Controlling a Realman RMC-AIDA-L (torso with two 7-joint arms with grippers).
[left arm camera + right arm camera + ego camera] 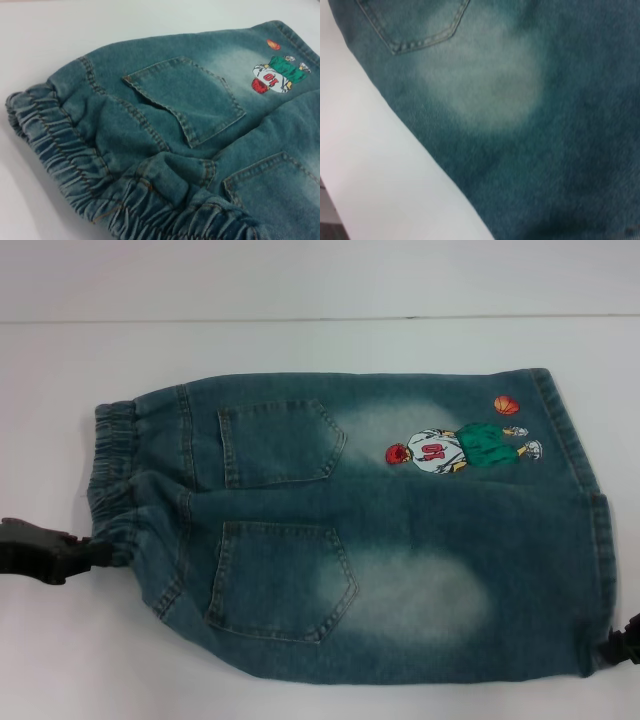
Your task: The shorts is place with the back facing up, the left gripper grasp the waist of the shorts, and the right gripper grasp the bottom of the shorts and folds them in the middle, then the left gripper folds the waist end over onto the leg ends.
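Lying flat on white worktop: shorts; left gripper pinching waist, right gripper at hem, left jaws closed, right jaws' state unclear; risking slipping from shallow corner grips.

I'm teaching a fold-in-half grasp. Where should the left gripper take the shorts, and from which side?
Probably the near corner of the waist, approached from the robot's left, where the left gripper already sits. The gathered elastic bunches into a thick ridge there, and that end of the shorts lies open toward the arm.

One pair of faded blue-green denim shorts lies on one white table. It carries two stitched back patch pockets, one embroidered cartoon basketball player and one orange embroidered ball. Two black grippers show.
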